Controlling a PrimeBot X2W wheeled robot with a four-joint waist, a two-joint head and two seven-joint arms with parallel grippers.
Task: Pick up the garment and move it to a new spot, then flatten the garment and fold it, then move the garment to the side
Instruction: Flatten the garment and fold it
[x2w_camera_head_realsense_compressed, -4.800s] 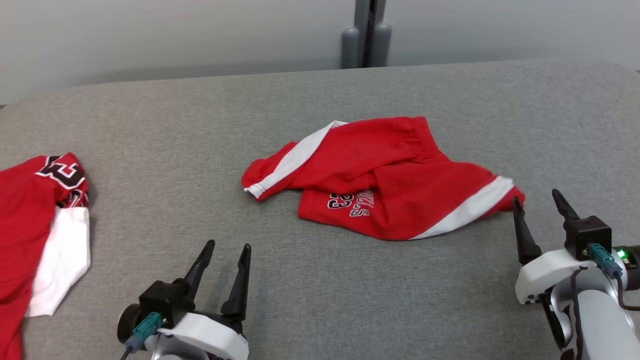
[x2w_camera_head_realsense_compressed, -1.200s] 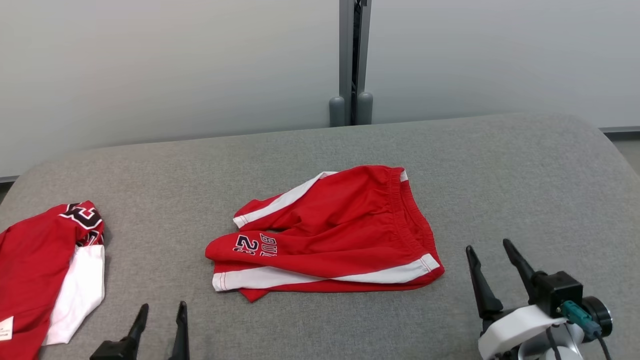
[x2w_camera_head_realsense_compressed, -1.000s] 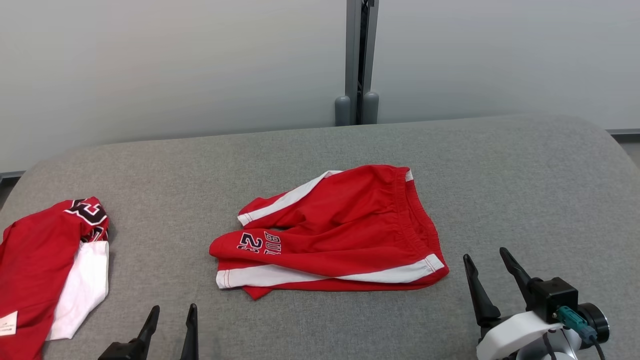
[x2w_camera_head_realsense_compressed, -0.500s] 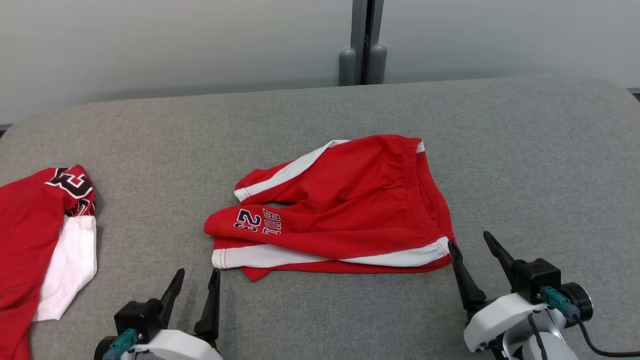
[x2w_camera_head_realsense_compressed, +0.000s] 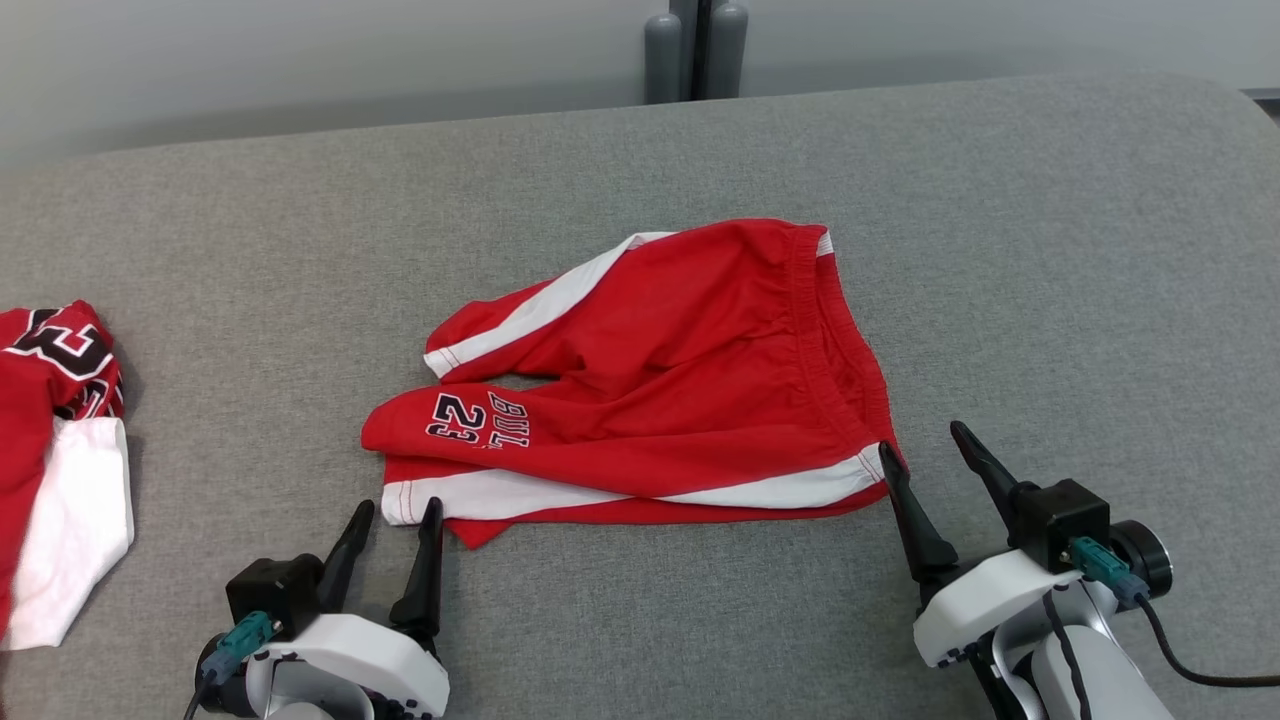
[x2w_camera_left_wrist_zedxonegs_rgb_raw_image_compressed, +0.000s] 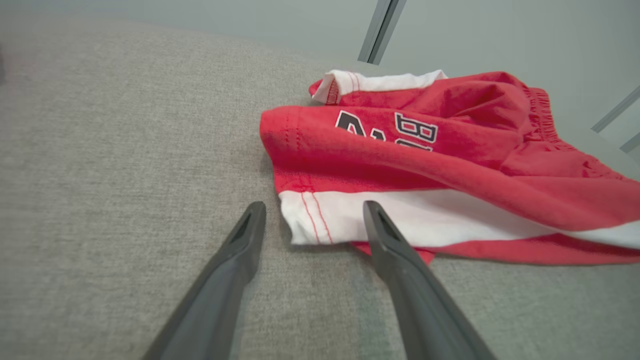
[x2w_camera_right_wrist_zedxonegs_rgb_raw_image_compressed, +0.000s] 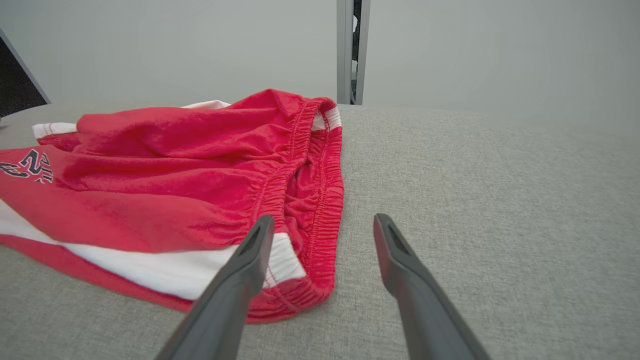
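Garment, red shorts with white side stripes, shown at the approach to a two-handed grasp.

**Left gripper**: fingers spread, nothing between them. In its wrist view they straddle the white-striped hem corner of the near leg. Whether a tip touches the cloth cannot be told.

**Right gripper**: also spread and empty. One finger lies over the near end of the elastic waistband, where the white stripe ends. The other is over bare grey covering.

**Position of the garment:** it lies near the middle of the padded grey table, roughly flat but creased. The waistband is toward the robot's right and the two legs toward its left. The near leg carries the printed number, and the far leg splays away from it.

**Handling (judged):** the cloth looks light, thin and limp, so it should sag between two hold points instead of keeping its shape. It is unlikely to be damaged by a firm pinch. The layers probably slide over one another, and a shallow pinch could lift the top layer alone and let the shorts fall open.

**Best holds:**
- the stitched hem corner on the left
- the gathered waistband corner on the right

Both are thicker than the panel between them. Each should be taken through all layers.

**Periphery:** a second red-and-white garment lies well apart at the robot's left edge.
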